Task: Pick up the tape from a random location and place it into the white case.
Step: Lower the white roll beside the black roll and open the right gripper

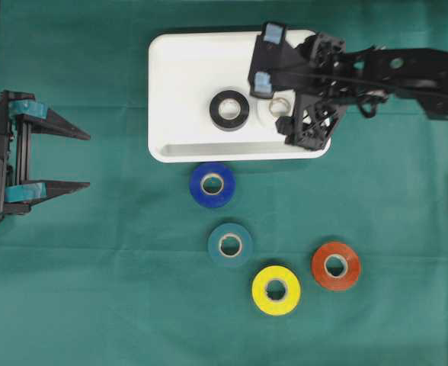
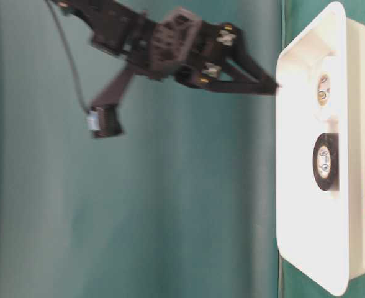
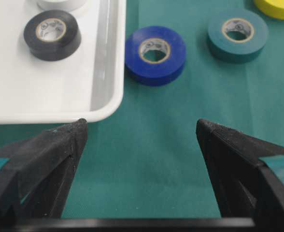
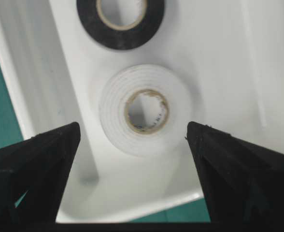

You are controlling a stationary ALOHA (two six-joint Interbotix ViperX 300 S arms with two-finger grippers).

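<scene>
White roll down, jaws wide apart over the case.

My right pincer (image 4: 132,140) stands released, nothing in it; the white tape (image 4: 144,115) lies flat in the white case (image 4: 219,58) just below and between my tips, the black roll (image 4: 120,21) beyond. If I drop or swing sideways, a tip could nudge the roll or catch the rim.

Overhead, table-level, two close wrist views
</scene>
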